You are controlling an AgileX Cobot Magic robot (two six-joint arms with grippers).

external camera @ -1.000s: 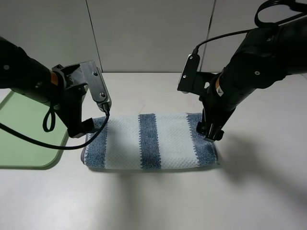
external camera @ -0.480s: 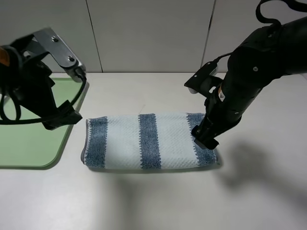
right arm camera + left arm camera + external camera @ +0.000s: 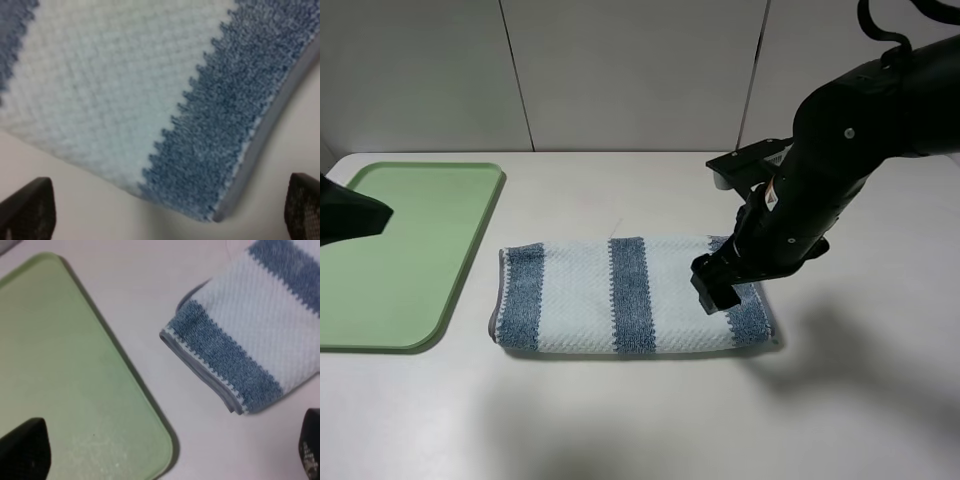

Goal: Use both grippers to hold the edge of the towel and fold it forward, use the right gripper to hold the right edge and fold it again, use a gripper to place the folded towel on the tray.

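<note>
Gaping right fingers (image 3: 25, 210) over folded towel (image 3: 580, 295)

No legible text, brand, number or sign in any view. Small orange-white label (image 3: 773, 196) on right arm: too small, print unreadable. Towel (image 3: 620, 295) and tray (image 3: 410, 250): no lettering to read.
</note>
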